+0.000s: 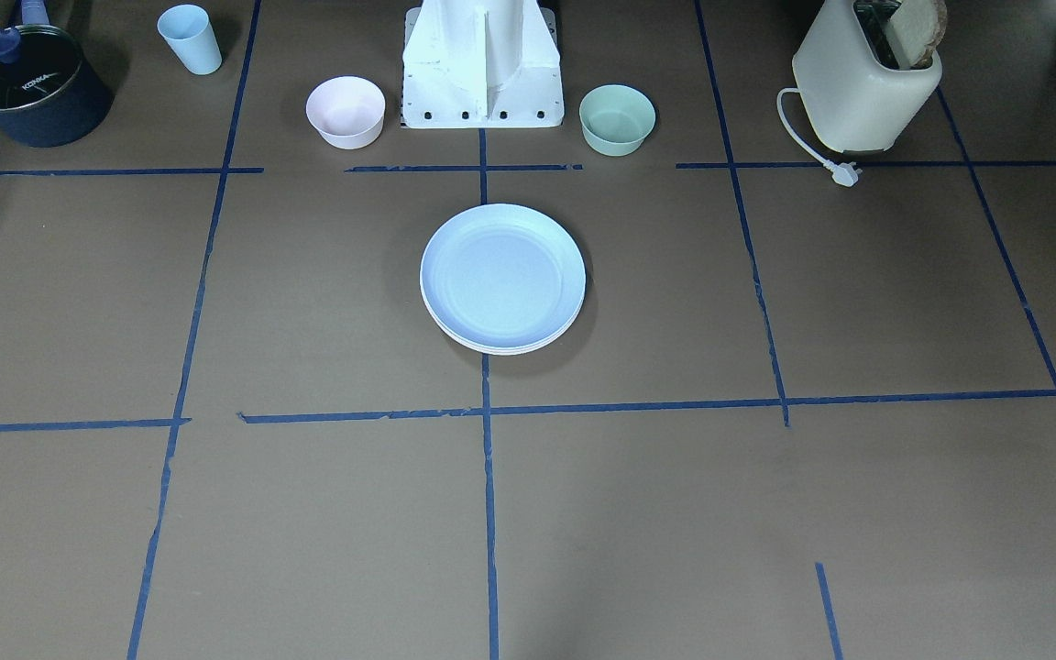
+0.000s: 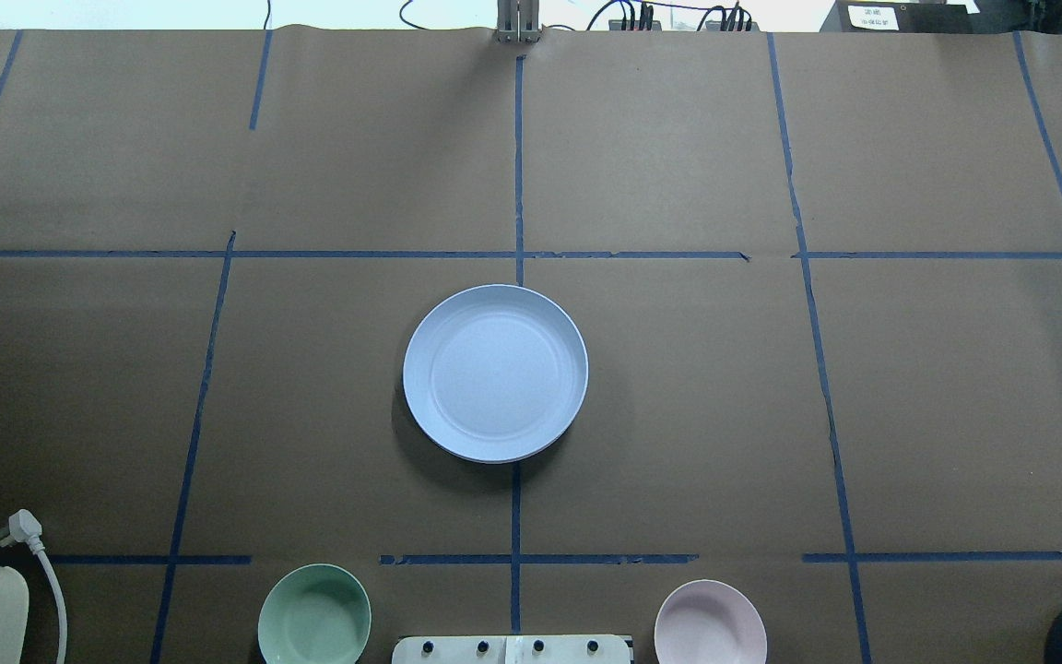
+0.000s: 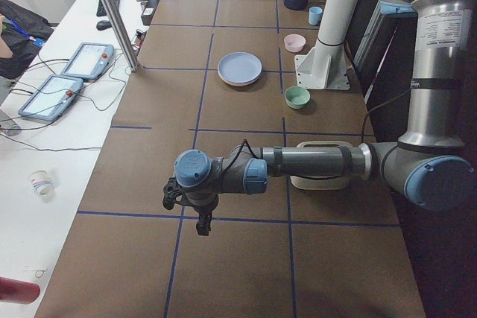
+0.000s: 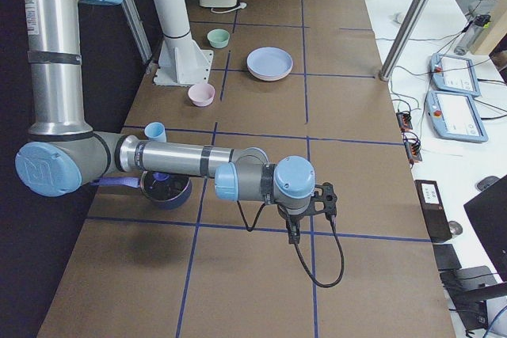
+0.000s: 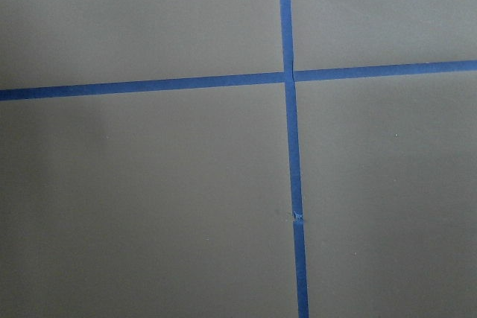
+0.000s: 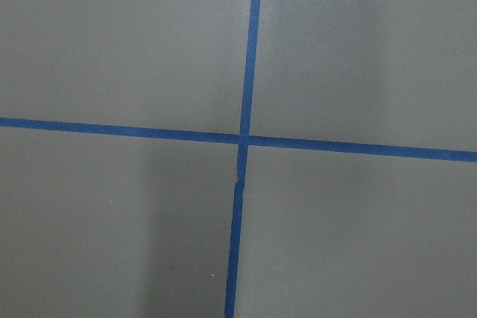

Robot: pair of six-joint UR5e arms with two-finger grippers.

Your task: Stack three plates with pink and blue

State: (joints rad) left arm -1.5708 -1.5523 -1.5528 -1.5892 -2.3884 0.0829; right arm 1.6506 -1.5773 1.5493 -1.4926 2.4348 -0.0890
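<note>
The plate stack [image 1: 502, 346] sits at frame centre, blue plate [image 1: 502, 275] on top, paler rims beneath; the pink bowl [image 1: 346, 112] and green bowl [image 1: 617, 119] above it are empty; the toaster [image 1: 863, 87], upper right, holds bread [image 1: 915, 27]; the left gripper [image 3: 195, 210] and right gripper [image 4: 305, 215] hang well apart from the stack, and both are wide open.

Pink bowl [image 1: 346, 112], green bowl [image 1: 617, 119], toaster [image 1: 863, 82], blue cup [image 1: 190, 38], dark saucepan [image 1: 33, 87] stand apart.

The only word that can be read is "KONKA", in pale letters on the glass lid [image 1: 15, 78] of the dark saucepan [image 1: 47, 124], which stands at the table's corner on the robot's right, by the robot's edge. A white label [image 2: 872, 16] on a black box [image 2: 941, 20] beyond the table's far edge carries print too small to read. So do the left arm's sticker [image 3: 438, 31] and the right arm's sticker [image 4: 32, 13].
</note>
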